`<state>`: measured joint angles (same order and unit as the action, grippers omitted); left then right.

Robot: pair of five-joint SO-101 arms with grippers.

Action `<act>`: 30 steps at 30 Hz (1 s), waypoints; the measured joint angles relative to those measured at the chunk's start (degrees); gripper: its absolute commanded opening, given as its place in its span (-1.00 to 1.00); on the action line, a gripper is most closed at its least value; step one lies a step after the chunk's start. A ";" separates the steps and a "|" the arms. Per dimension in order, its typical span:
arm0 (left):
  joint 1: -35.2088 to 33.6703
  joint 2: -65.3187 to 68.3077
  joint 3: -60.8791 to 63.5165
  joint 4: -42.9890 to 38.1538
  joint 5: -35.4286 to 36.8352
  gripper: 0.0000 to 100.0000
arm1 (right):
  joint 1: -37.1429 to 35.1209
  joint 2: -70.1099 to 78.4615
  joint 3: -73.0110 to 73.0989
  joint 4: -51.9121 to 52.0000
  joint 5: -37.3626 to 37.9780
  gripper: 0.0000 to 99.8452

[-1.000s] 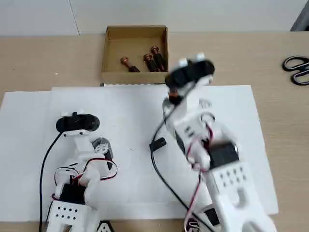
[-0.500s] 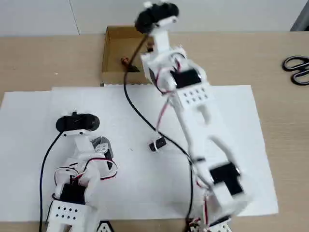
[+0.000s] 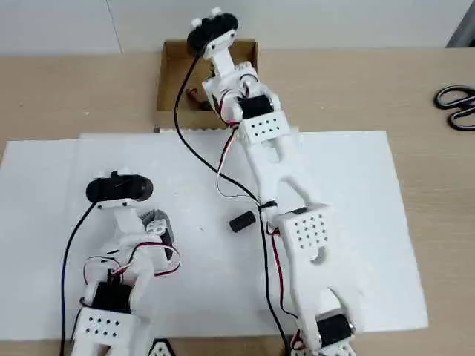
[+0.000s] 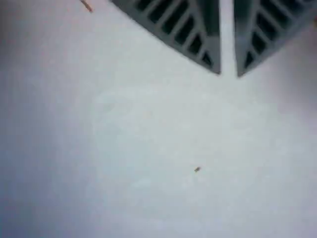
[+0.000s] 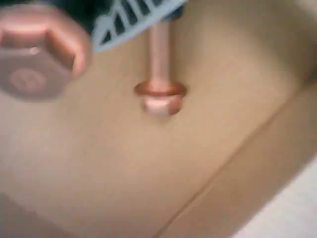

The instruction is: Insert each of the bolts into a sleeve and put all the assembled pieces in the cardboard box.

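The right arm stretches across the bench (image 3: 371, 81) to the cardboard box (image 3: 162, 81), which sits by the bench's far edge, left of the middle. The right pincer (image 5: 94, 29) hangs inside the box. It appears closed on an assembled piece (image 5: 34, 54), whose hexagonal copper head looms large beside the latticed jaw. A second piece (image 5: 159, 94) lies on the box floor just beyond the jaw, its flanged head towards the camera. From above, one more copper head (image 3: 194, 94) peeps out beside the wrist, near the box's left wall.

The step in hand, by my judgement, is setting this piece down in the box. To do it well:

- Lower until the piece is close to the cardboard, so it does not drop and bounce or let the bolt slip from its sleeve.
- Place it beside the lying piece, not on top of it; there looks to be bare floor towards the box wall.
- Open the jaws only a little, since the walls are close.
- Lift straight up before swinging back, so neither the jaw nor the trailing cable catches the rim and drags the box.

The left pincer (image 4: 228, 69) rests over the white sheet (image 3: 356, 185) near the bench's near-left corner. Its jaws are drawn to a thin slit with nothing between them, and it need not move.
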<state>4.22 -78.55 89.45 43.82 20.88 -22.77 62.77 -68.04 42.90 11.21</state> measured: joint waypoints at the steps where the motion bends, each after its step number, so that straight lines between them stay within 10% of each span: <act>1: 0.00 0.00 0.00 0.00 0.00 -0.99 | 0.00 2.64 -3.34 0.00 0.62 -0.99; 14: 0.00 0.00 0.00 0.00 0.00 -0.99 | -0.26 15.65 -24.00 14.33 5.54 -0.55; 30: 0.00 0.00 0.00 0.00 0.00 -0.99 | -1.49 4.57 -25.93 37.01 5.54 -0.92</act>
<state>4.22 -78.55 89.45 43.82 20.88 -24.26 67.34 -93.98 79.91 16.75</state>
